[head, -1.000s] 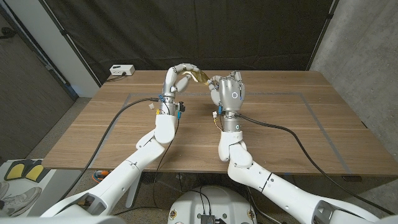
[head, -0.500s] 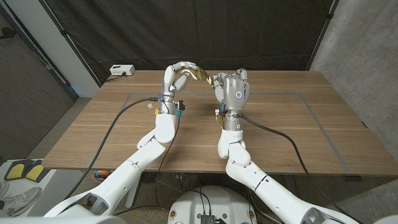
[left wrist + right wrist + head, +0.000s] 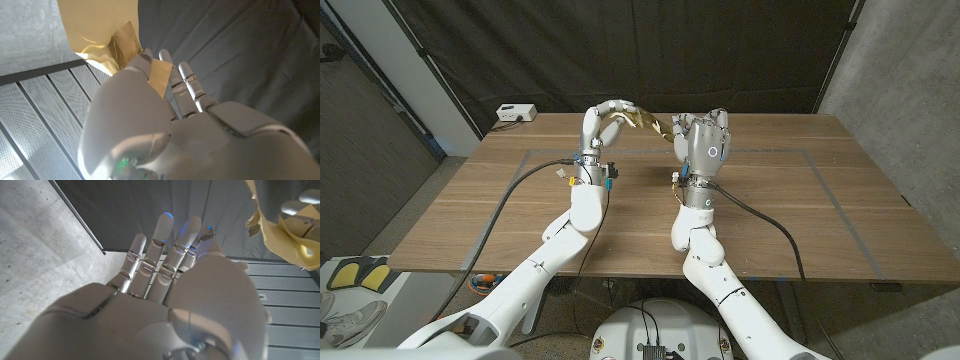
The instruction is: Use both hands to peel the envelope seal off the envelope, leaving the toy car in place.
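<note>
As the right hand [image 3: 703,148] drifts right with fingers closed, the left hand [image 3: 603,125] keeps pinching the envelope [image 3: 642,121] at upper centre above the counter [image 3: 770,220], suggesting the seal has separated.

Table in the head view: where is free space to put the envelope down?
The table is bare right of the right hand and left of the left hand. It is crowded at the far middle, where both hands meet at the envelope.
</note>
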`<state>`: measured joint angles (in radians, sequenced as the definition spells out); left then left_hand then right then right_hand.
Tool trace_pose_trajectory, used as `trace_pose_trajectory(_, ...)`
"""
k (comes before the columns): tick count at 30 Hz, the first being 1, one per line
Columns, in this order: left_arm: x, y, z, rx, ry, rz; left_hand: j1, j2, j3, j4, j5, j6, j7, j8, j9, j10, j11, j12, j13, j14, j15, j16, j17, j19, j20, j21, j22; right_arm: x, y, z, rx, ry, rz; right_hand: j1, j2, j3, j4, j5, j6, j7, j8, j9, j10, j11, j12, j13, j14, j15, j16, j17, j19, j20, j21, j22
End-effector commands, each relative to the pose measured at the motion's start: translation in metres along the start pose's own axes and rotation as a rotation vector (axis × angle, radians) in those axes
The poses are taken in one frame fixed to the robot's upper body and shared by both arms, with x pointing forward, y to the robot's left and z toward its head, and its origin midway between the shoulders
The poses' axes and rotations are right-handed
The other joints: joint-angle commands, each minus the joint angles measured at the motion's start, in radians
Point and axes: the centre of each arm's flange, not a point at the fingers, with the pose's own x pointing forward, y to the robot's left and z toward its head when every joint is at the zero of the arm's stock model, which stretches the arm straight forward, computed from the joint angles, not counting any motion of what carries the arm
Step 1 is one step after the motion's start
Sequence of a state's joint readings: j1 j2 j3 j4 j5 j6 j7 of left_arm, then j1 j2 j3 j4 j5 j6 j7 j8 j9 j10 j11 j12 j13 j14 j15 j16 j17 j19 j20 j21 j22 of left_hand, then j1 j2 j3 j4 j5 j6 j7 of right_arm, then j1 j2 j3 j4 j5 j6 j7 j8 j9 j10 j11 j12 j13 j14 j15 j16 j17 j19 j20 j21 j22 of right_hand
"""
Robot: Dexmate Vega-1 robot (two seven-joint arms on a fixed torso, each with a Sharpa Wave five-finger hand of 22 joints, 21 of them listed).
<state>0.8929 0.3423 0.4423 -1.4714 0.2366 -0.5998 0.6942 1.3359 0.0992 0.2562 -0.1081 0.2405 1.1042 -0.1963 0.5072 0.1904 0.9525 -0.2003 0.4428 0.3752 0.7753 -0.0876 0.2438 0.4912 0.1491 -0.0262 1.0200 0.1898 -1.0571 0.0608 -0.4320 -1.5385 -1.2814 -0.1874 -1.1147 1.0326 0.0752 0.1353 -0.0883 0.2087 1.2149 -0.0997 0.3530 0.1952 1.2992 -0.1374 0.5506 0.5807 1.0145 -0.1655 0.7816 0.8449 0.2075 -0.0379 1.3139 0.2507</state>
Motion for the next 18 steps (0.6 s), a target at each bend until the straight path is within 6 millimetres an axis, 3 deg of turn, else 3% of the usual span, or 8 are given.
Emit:
trace_pose_trajectory(1,0.000,-0.004,0.002,0.036,-0.014,0.020,-0.009,-0.002,-0.006,0.000,0.006,0.002,-0.005,-0.004,0.000,0.019,0.002,-0.009,-0.001,0.004,-0.155,-0.003,0.000,0.001,-0.005,-0.005,0.002,-0.005,-0.012,-0.006,0.198,0.050,0.010,-0.110,-0.009,-0.024,0.043,-0.018,-0.027,0.009,-0.026,0.006,-0.023,0.013,-0.015,0.003,-0.016,-0.052,-0.003,-0.004,-0.019,0.003,0.012,-0.004)
trace_pose_trajectory(8,0.001,-0.008,0.004,0.056,-0.026,0.018,-0.005,-0.002,-0.008,-0.003,0.008,0.002,-0.005,-0.010,-0.001,0.023,0.003,-0.016,0.003,0.002,-0.155,-0.008,-0.002,0.001,-0.004,-0.005,0.003,-0.007,-0.016,0.003,0.232,0.019,0.048,-0.170,-0.002,-0.042,0.069,-0.023,-0.032,0.021,-0.038,0.009,-0.028,0.023,-0.024,-0.001,-0.022,-0.048,-0.001,-0.019,-0.029,0.009,0.019,-0.007)
trace_pose_trajectory(13,0.001,-0.009,0.005,0.055,-0.033,0.019,-0.004,-0.001,-0.011,-0.004,0.009,0.002,-0.005,-0.014,0.000,0.023,0.003,-0.023,0.006,0.002,-0.155,-0.010,-0.003,0.001,-0.004,-0.006,0.003,-0.006,-0.018,0.009,0.212,-0.005,0.089,-0.209,-0.040,-0.070,0.073,-0.021,-0.058,0.016,-0.055,0.014,-0.054,0.024,-0.036,0.004,-0.046,-0.051,0.001,-0.024,-0.045,0.018,0.023,-0.013)
trace_pose_trajectory(18,0.000,-0.009,0.008,0.054,-0.040,0.019,-0.002,0.002,-0.013,-0.004,0.010,0.010,-0.005,-0.016,0.000,0.028,0.003,-0.030,0.009,0.004,-0.155,-0.010,-0.002,0.001,-0.006,-0.007,0.003,-0.004,-0.016,0.013,0.174,-0.014,0.130,-0.216,-0.072,-0.086,0.063,-0.011,-0.091,0.003,-0.073,0.019,-0.075,0.018,-0.050,0.003,-0.073,-0.053,-0.004,-0.031,-0.052,0.024,0.027,-0.018)
